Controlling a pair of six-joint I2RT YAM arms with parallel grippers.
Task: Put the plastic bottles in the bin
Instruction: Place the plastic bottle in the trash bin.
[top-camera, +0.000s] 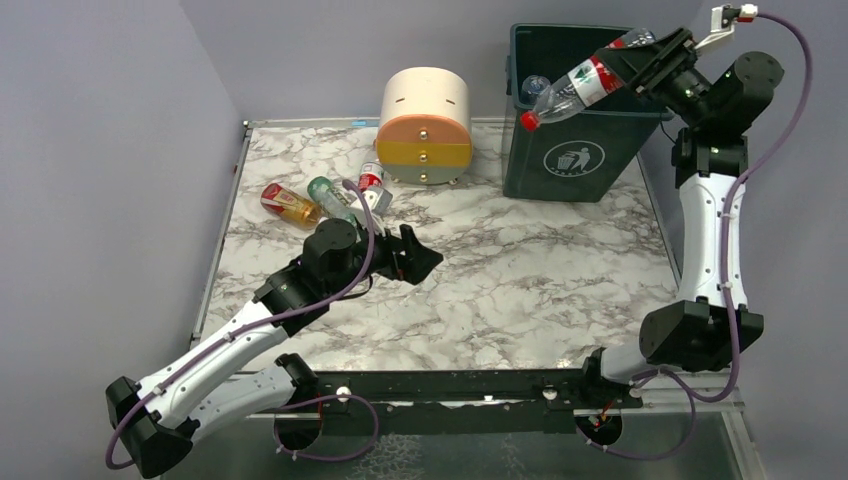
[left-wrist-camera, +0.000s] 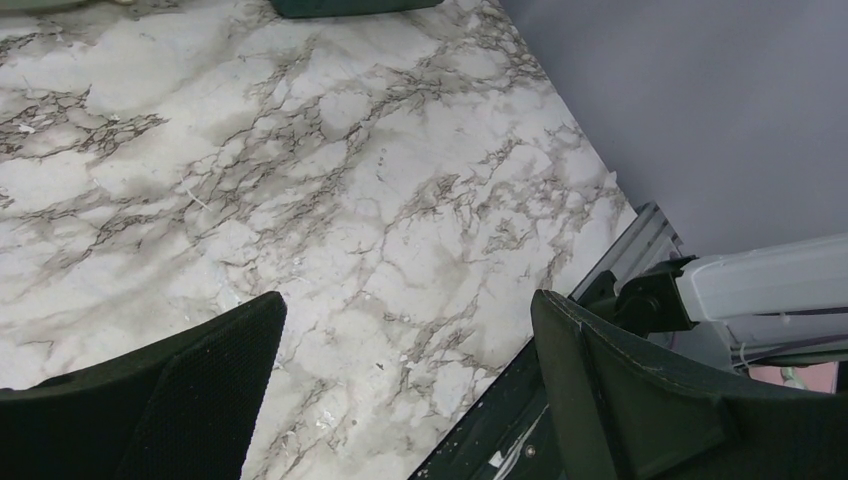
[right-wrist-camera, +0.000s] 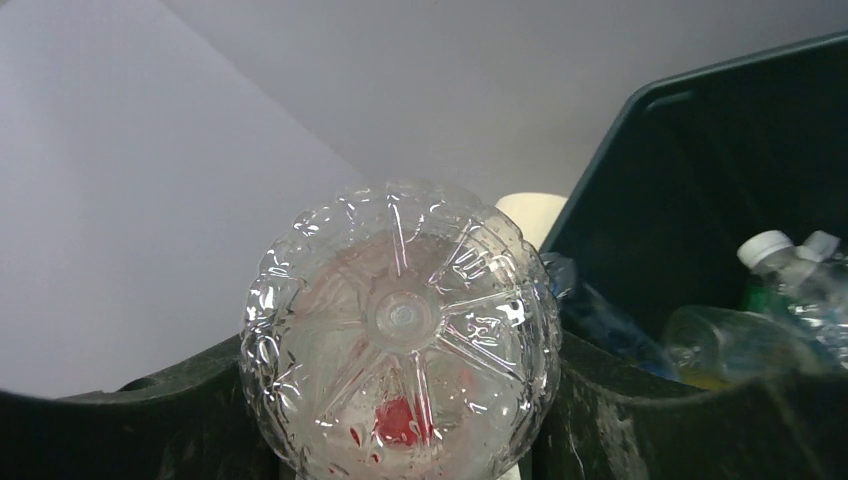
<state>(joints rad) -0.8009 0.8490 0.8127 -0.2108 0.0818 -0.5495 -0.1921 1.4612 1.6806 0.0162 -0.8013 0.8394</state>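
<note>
My right gripper (top-camera: 632, 62) is shut on the base of a clear plastic bottle (top-camera: 583, 86) with a red label. It holds the bottle tilted over the dark green bin (top-camera: 575, 165), red cap pointing down-left. In the right wrist view the bottle's ribbed bottom (right-wrist-camera: 400, 320) fills the space between my dark fingers (right-wrist-camera: 650, 420). More bottles (right-wrist-camera: 735, 340) lie inside the bin (right-wrist-camera: 700, 150). Three bottles remain at the table's back left: an orange one (top-camera: 290, 204), a green-capped one (top-camera: 330, 196) and a red-labelled one (top-camera: 372, 182). My left gripper (top-camera: 418, 256) is open and empty above the marble (left-wrist-camera: 405, 305).
A cream-and-orange round drawer unit (top-camera: 425, 125) stands at the back, left of the bin. The marble table (top-camera: 540, 270) ends in a metal rail at the near edge. The right arm's white link (left-wrist-camera: 770, 285) shows beside the table edge in the left wrist view.
</note>
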